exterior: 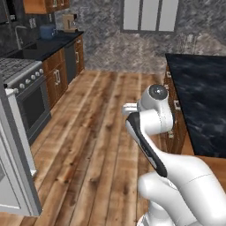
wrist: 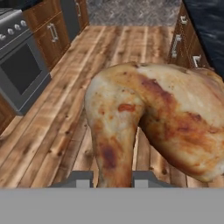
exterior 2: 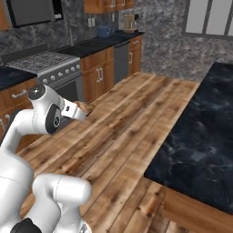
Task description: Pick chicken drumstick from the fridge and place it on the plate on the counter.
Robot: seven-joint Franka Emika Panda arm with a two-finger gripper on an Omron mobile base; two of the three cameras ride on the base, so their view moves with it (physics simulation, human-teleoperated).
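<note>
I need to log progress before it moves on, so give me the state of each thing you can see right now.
chicken drumstick: held off the floor, gripped between the fingers.
gripper: shut on the drumstick.
fridge: a pale edge at the left.
counter: black top, no plate seen on it.
stove: oven door closed.

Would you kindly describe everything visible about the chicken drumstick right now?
The chicken drumstick looks roasted: golden-brown, glossy skin with darker reddish-brown scorch patches and paler speckled areas. It is bent, a thick meaty part running to the right and a narrower leg dropping between the end effector fingers, which grip it. It hangs in the air above the wooden floor, between the stove and the cabinets. In the right base view a brown bit of it shows past the hand.
</note>
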